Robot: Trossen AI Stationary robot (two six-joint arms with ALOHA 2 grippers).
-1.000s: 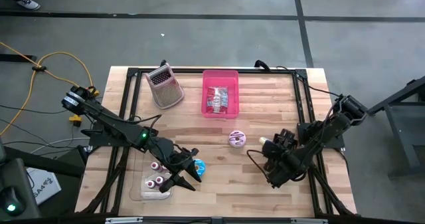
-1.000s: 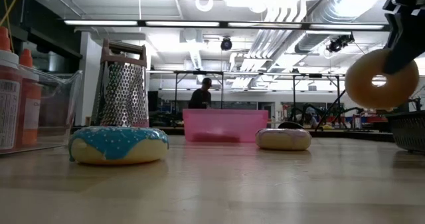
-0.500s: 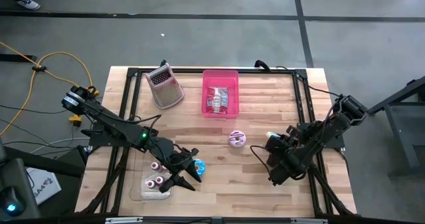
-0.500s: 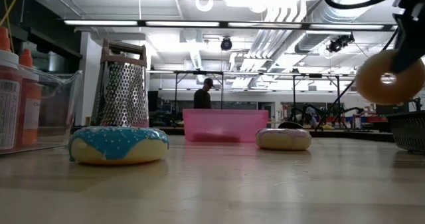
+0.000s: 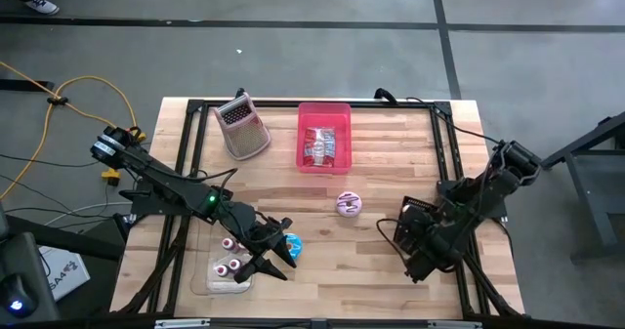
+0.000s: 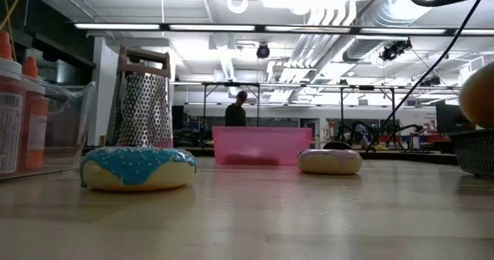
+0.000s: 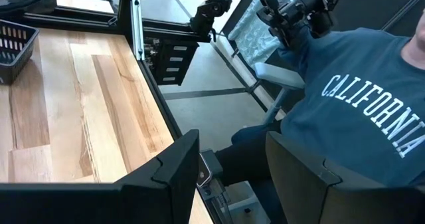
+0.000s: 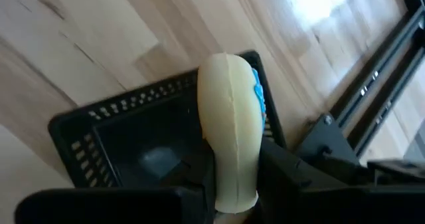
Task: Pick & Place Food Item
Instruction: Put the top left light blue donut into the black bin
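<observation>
Over the black mesh basket (image 8: 119,151) at the right edge of the desk (image 5: 322,187), my right tool (image 8: 229,201) is clenched on a pale yellow donut (image 8: 229,131), holding it edge-up with a patch of blue showing along one side. The donut hangs above the basket's open top; I cannot tell whether it touches the rim. From above, my right arm covers most of the basket (image 5: 418,212), and the donut itself is hidden there. In the low view only a sliver of the donut (image 6: 480,98) shows at the right border, above the basket (image 6: 472,152).

My left tool (image 5: 276,261) waits near the front left of the desk, fingers (image 7: 166,177) spread apart and holding nothing, just beside a blue-iced donut (image 5: 293,245) and a clear tray (image 5: 217,282) with bottles.

A pink-iced donut (image 5: 348,204) lies mid-desk, apart from both tools. Farther back stand a pink bin (image 5: 323,114) with packets inside and a metal grater (image 5: 241,126).

A person in a blue sweatshirt (image 7: 358,111) sits past the desk's edge.
</observation>
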